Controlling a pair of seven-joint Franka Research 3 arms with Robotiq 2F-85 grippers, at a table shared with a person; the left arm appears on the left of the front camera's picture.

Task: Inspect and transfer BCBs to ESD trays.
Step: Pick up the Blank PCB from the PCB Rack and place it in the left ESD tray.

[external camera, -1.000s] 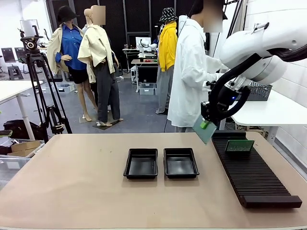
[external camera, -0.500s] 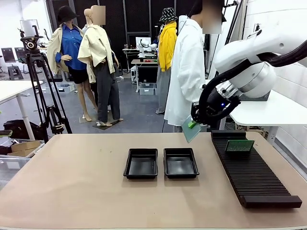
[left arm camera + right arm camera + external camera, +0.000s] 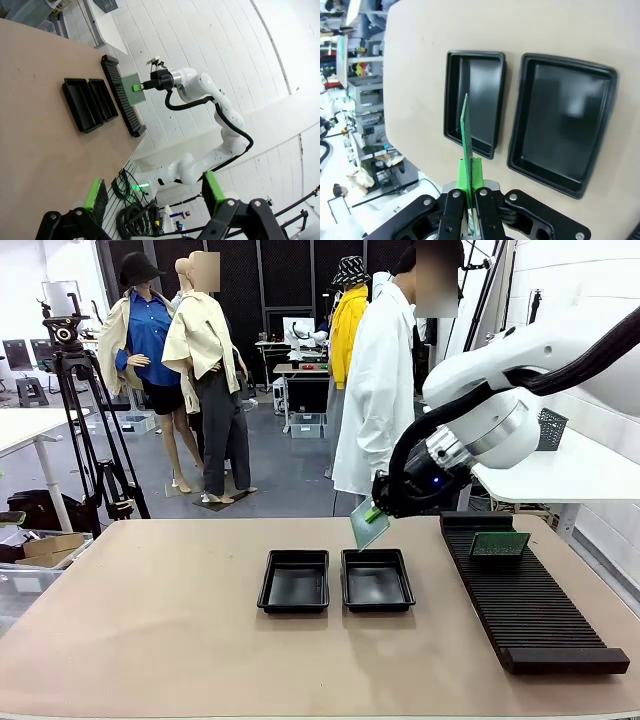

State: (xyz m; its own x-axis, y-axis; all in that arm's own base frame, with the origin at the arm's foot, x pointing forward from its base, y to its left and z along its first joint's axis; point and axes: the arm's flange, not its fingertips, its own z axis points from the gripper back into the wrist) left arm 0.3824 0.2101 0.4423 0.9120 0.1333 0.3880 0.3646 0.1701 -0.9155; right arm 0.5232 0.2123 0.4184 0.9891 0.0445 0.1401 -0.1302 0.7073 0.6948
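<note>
— Anything clamped in the right gripper (image 3: 375,512)?

— Yes, a circuit board (image 3: 368,528): thin, flat, green, rectangular. Pinched by one edge between the green pads, jaws pressed tight on it. Hangs tilted in the air above the far rims of the ESD trays (image 3: 296,554), clear of both. From the right wrist, seen edge-on as a narrow green strip rising from the fingers.

— And the trays themselves?

— Glossy black plastic, shallow, rectangular, with flared rims and rounded corners. Set side by side near the middle of the tabletop (image 3: 150,620), a narrow gap between them. Smooth, matt, pale brown surface all round.

— Left gripper (image 3: 154,191)?

— Spread wide, green pads well apart, held well away from the trays.

— Anything else close by?

— Along the right edge of the tabletop, a long black slotted rack (image 3: 525,610), ribbed from end to end. At its far end, a second circuit board (image 3: 499,544) standing upright in the slots. Beyond the far edge, a person (image 3: 375,400) in a white coat, partly hidden by the bulky white right arm. Past the far right corner, a dark mesh basket (image 3: 545,428) on a white side table (image 3: 560,475). Past the far left corner, a black tripod (image 3: 85,420).
</note>
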